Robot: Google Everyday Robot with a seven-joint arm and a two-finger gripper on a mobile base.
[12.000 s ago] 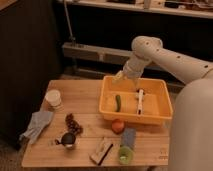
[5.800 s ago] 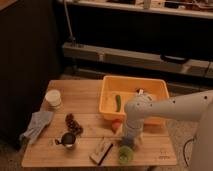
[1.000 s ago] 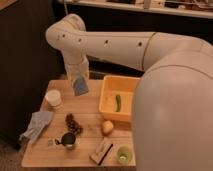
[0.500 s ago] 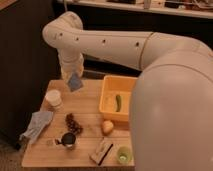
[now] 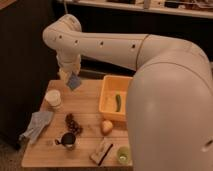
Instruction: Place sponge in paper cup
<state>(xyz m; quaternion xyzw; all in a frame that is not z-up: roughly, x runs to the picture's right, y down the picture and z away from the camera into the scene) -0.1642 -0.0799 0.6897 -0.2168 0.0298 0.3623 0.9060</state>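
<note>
One gripper (image 5: 68,75), at the end of the white arm, up in the air above the paper cup (image 5: 53,98) and a little to its right. Clenched on the blue sponge (image 5: 74,82), held by its upper part, tilted, dangling below the fingers. Clear of the paper cup: higher than its rim and off to the right, not touching. Paper cup itself upright, mouth open, standing near the left end of the wooden table (image 5: 86,95). Right of the paper cup, well apart: a yellow bin (image 5: 104,100) with a green vegetable (image 5: 118,102) lying inside. In front of the paper cup, toward the near-left corner: a crumpled blue cloth (image 5: 37,125), partly over the table edge. Nearer the camera and slightly right of the paper cup: a dark knobbly cluster (image 5: 73,123), and just in front of that a small metal cup (image 5: 68,141). Farther right of the paper cup, just beside the bin's near wall: a pale round fruit (image 5: 106,126). Farthest from the paper cup, along the near edge: a flat box (image 5: 101,151) and a green cup (image 5: 123,155), side by side.
</note>
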